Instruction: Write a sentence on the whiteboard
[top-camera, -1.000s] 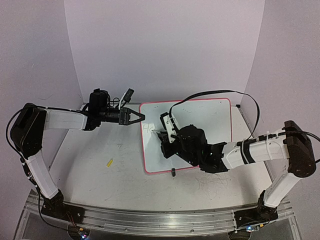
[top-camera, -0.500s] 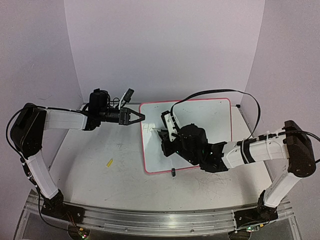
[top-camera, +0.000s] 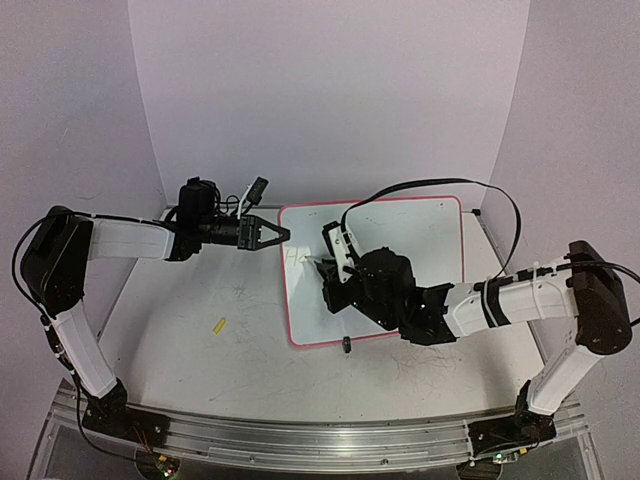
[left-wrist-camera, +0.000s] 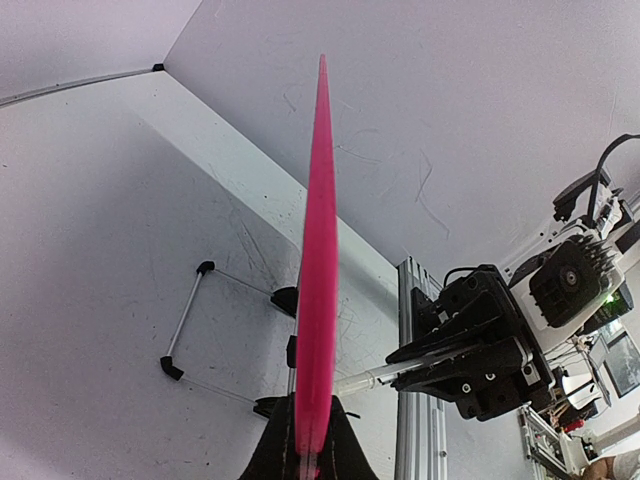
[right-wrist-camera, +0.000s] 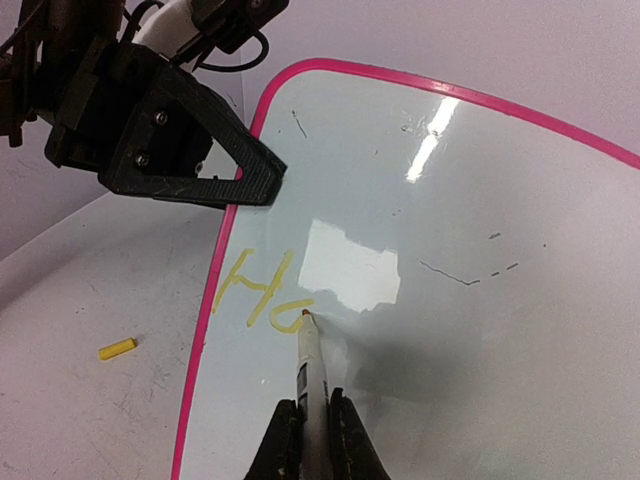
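Note:
The whiteboard (top-camera: 420, 235), white with a pink rim, lies tilted on the table. My left gripper (top-camera: 283, 234) is shut on its left edge; in the left wrist view the rim (left-wrist-camera: 318, 250) runs edge-on out of the gripper (left-wrist-camera: 312, 452). My right gripper (top-camera: 330, 270) is shut on a marker (right-wrist-camera: 308, 365), and its tip touches the whiteboard (right-wrist-camera: 470, 300) near the top left corner. The sentence (right-wrist-camera: 255, 288) shows as a yellow "H" and a partly drawn round letter at the marker's tip. The left gripper's black fingers (right-wrist-camera: 200, 165) show at the rim just above the writing.
A small yellow cap (top-camera: 218, 325) lies on the scuffed tabletop left of the board, also seen as the yellow cap (right-wrist-camera: 117, 348). A black clip foot (top-camera: 346, 345) sits at the board's near edge. A wire stand (left-wrist-camera: 185, 320) lies under the board. Purple walls enclose the table.
The right gripper with the marker has shifted very slightly on the board. The left arm and the board have not moved.

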